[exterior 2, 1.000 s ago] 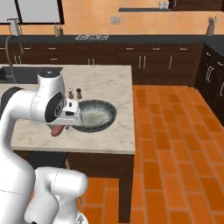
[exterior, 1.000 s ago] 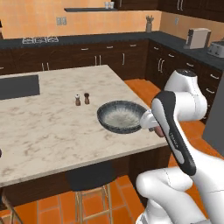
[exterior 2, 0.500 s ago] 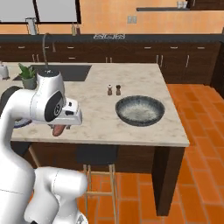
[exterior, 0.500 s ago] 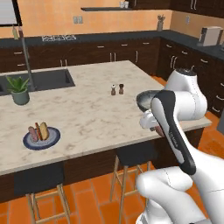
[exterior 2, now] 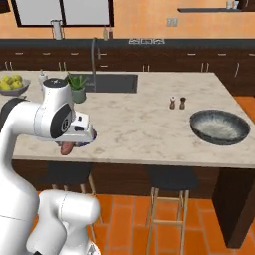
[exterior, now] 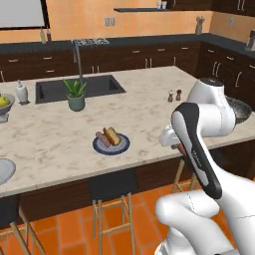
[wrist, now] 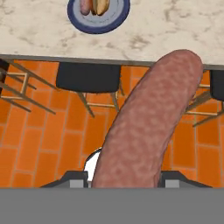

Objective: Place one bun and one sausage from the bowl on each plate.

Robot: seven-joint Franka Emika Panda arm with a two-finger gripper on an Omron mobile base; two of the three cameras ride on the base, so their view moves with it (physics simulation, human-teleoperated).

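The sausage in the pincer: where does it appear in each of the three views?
Left base view: the sausage is a reddish bit right of the middle, under the white hand.
Right base view: lower left, held under the white hand.
Hand view: large in the middle, rising from the pincer.
Shared landmark: the marble counter.

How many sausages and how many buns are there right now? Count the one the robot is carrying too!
Reddish-brown sausages: 2, the plate sausage and the held sausage
Golden bun: 1
Total: 3
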